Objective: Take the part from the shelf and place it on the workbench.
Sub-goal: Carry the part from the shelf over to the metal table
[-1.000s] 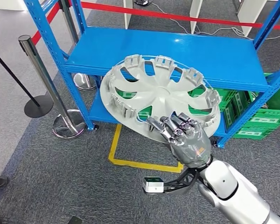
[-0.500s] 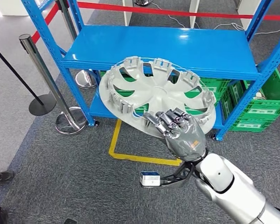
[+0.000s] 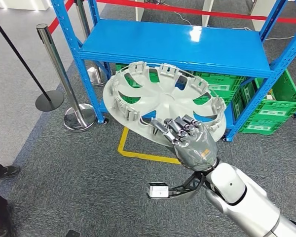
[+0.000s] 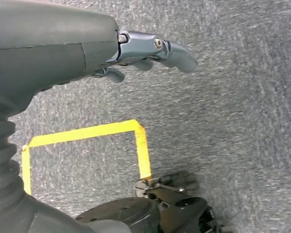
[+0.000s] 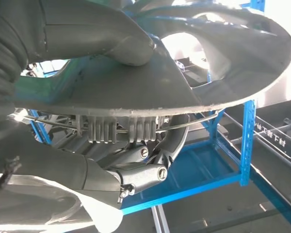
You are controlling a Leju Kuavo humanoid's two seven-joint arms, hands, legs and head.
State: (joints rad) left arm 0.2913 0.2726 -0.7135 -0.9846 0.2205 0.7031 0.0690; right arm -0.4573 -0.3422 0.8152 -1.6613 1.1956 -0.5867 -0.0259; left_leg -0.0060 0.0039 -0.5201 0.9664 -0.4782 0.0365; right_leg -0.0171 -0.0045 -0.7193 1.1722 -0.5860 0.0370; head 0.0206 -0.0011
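The blue shelf (image 3: 176, 47) stands behind the grey wheel cover (image 3: 163, 101), which is in the air in front of it, tilted. The right hand (image 3: 189, 140) grips its near rim, fingers over the edge; the right wrist view shows the thumb (image 5: 111, 34) pressed on the other face. The left hand (image 4: 100, 46) hangs over the carpet, fingers loosely apart, holding nothing.

Hubcap (image 3: 165, 98) before shelf (image 3: 176, 47), above floor (image 3: 83, 182)

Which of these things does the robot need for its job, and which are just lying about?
Needed: the wheel cover, held by the right hand; the blue shelf.

Lying about: green crates, barrier posts, red tape, yellow floor marking.
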